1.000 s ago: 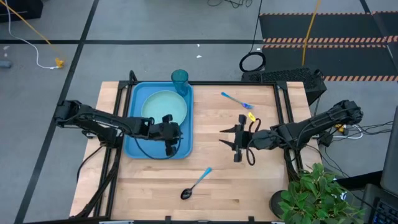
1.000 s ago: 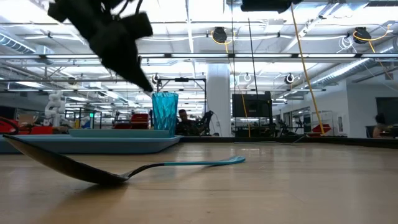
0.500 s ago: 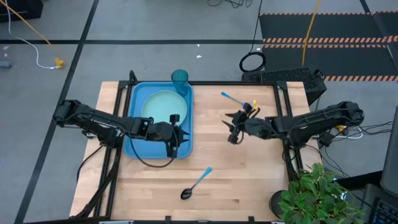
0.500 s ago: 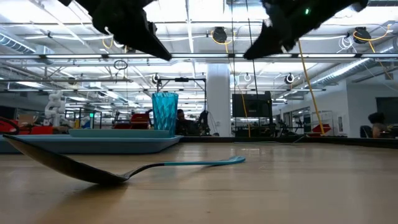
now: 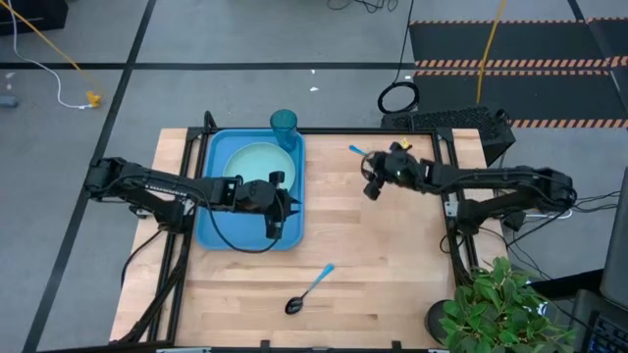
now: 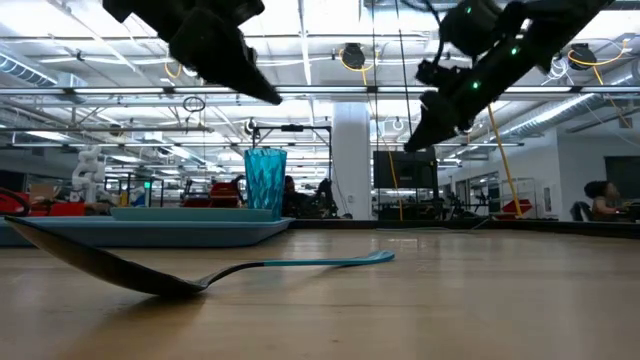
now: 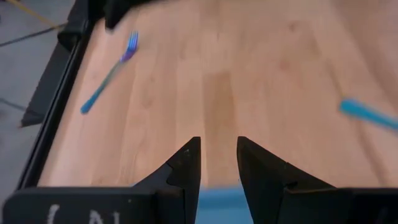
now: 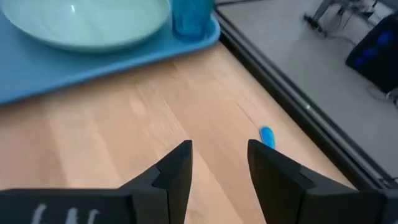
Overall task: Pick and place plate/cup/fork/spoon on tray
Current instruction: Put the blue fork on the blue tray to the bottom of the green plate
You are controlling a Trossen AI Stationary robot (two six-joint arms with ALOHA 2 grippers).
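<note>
The spoon (image 5: 309, 290) lies nearest on the table (image 5: 392, 275). Beyond, the left tool (image 5: 276, 219) hovers open over the tray (image 5: 218, 232) holding plate (image 5: 257, 167) and cup (image 5: 284, 127). The right tool (image 5: 369, 182) hangs open, empty, near the fork (image 7: 111, 73).

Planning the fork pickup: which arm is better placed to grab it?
Right. The right gripper hangs open just beside the fork near the table's far edge, while the left gripper sits over the tray, farther away.
</note>
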